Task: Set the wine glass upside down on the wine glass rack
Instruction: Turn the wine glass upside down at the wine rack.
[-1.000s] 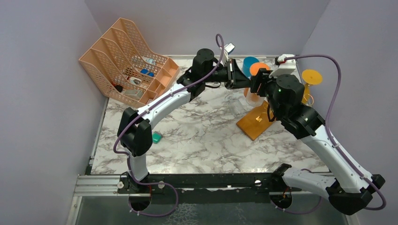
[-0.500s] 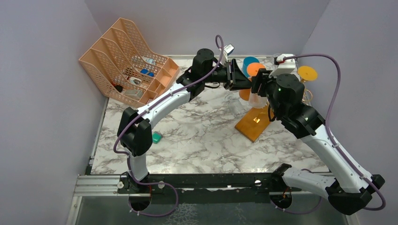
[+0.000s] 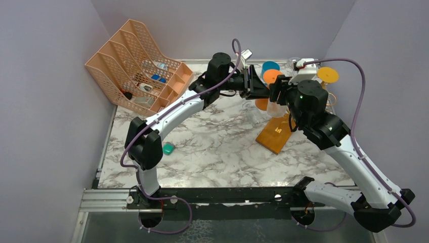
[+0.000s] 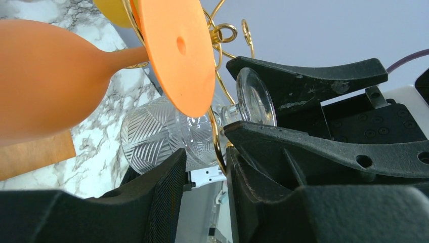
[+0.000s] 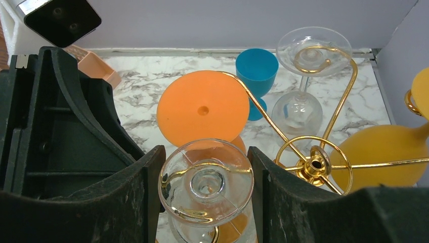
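The clear cut-pattern wine glass [image 5: 205,185] hangs upside down, its stem inside a gold spiral arm of the wine glass rack [image 5: 316,164]. My right gripper [image 5: 205,149] is above it, with a finger against each side of the glass's round foot. The left wrist view shows the glass's bowl [image 4: 162,131] below the right gripper's fingers [image 4: 303,76]. My left gripper [image 4: 205,157] is open, and a gold rack wire [image 4: 218,136] lies against its right finger. From above, both grippers [image 3: 263,91] [image 3: 277,93] meet at the rack, which stands on its wooden base [image 3: 275,132].
The rack also holds an orange glass [image 5: 202,109], a yellow glass [image 5: 384,152] and a second clear glass [image 5: 308,50]. A blue cup [image 5: 256,66] stands behind it. A peach mesh organiser [image 3: 136,66] is at the back left, and a small teal object [image 3: 168,148] lies by the left arm.
The rack with its glasses has turned a little. The yellow foot moved left and the wooden base turned more upright in view. Both grippers stayed at the rack.
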Tool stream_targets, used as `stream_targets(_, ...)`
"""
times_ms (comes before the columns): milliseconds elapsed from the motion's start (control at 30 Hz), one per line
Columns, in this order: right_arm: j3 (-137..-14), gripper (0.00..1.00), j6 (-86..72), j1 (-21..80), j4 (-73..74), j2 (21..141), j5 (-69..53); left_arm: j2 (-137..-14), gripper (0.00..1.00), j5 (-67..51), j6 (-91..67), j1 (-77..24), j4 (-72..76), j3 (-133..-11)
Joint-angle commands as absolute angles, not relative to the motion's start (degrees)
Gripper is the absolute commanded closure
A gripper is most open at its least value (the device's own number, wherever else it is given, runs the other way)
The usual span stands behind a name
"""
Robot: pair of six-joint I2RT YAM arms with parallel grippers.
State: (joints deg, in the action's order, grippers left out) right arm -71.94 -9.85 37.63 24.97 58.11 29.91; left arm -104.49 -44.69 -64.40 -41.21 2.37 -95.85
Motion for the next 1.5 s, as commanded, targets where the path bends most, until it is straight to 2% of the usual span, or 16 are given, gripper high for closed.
stream_targets(0, -72.3, 0.99, -11.0, 41.0, 21.6, 58.4, 14.9, -101.1, 0.60, -38.5, -63.6, -43.6, 9.5, -98.0)
stream_targets(100, -71.9, 0.99, -11.6, 41.0, 21.6, 57.9, 15.5, -100.8, 0.62, -38.7, -63.7, -43.6, 9.9, -98.0)
stream_targets(433, -72.5, 0.99, -13.0, 41.0, 22.7, 56.8, 15.2, -101.3, 0.96, -40.3, -66.1, -43.7, 14.1, -98.2)
stream_targets(533, -72.0, 0.99, -13.3, 41.0, 22.7, 56.5, 14.6, -101.4, 1.00, -40.3, -65.9, -43.7, 14.3, -98.5)
stream_targets(933, -71.4, 0.99, -12.5, 41.0, 23.0, 57.4, 7.2, -102.6, 1.00, -39.9, -65.4, -43.9, 13.9, -100.1)
stream_targets(1167, -68.8, 0.99, -19.4, 41.0, 23.3, 56.5, 8.9, -102.8, 1.00, -39.8, -65.4, -44.0, 13.5, -100.7)
stream_targets(1300, -68.5, 0.99, -19.9, 41.0, 23.9, 55.4, 11.4, -102.5, 0.79, -39.2, -64.1, -44.0, 10.5, -101.5)
stream_targets(1467, -68.9, 0.99, -18.3, 41.0, 24.1, 55.1, 11.8, -102.0, 0.69, -38.4, -63.1, -44.0, 8.4, -101.7)
